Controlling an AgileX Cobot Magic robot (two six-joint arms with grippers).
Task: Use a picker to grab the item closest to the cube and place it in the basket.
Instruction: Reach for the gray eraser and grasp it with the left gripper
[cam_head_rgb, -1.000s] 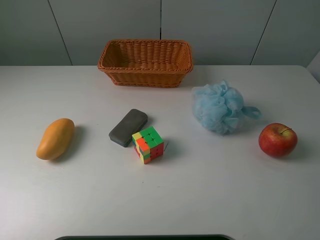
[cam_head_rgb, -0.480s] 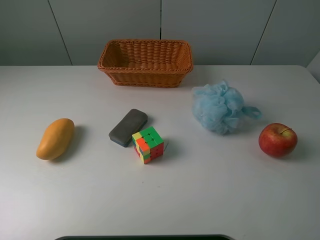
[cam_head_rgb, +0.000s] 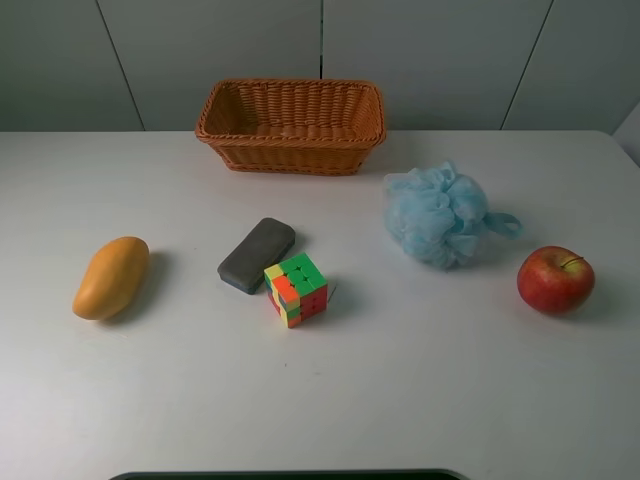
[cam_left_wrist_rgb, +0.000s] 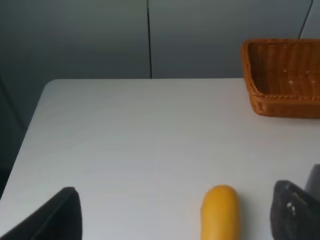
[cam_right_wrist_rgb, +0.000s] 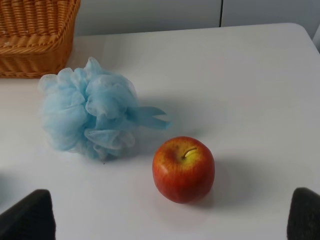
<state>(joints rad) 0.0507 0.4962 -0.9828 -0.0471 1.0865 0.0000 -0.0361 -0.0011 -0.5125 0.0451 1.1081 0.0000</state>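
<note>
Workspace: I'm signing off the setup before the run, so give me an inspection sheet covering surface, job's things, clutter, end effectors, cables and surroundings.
Surface: white table, no spills seen.
Job's things: gray block lies close against the cube, contact unclear; basket at the far edge, nothing seen in it.
Clutter: mango, blue bath pouf, apple, all apart from each other.
End effectors: left end effector open, facing the mango; right end effector open, facing the apple; both hold nothing.
Cables: nothing seen.
Surroundings: gray panelled wall behind the table.
</note>
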